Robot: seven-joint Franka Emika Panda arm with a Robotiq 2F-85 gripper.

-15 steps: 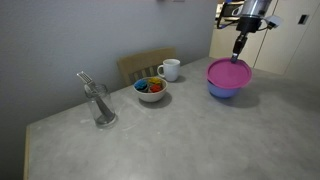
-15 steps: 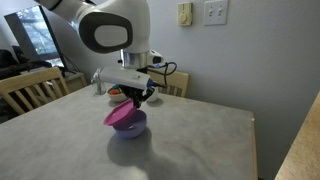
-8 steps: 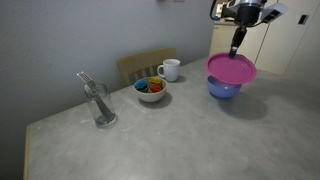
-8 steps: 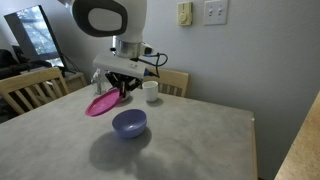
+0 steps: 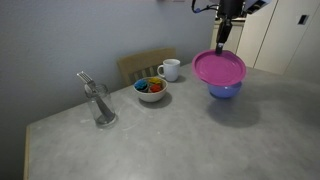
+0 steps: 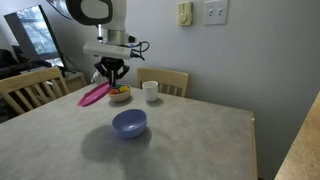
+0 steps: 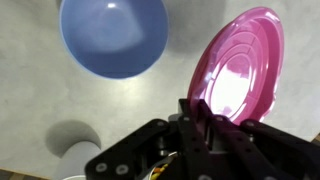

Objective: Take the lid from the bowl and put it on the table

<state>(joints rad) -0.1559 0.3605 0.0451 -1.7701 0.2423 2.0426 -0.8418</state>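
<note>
- One pinch did the work: the gripper [image 7: 203,108] was clamped on the near rim of the lid [image 7: 240,70], which hung tilted at right of the wrist view.
- The bowl [image 7: 113,35] stood uncovered at upper left, apart from the lid.
- Judged step: carrying. The next move called for lowering onto bare table [image 7: 30,90], then releasing.
</note>
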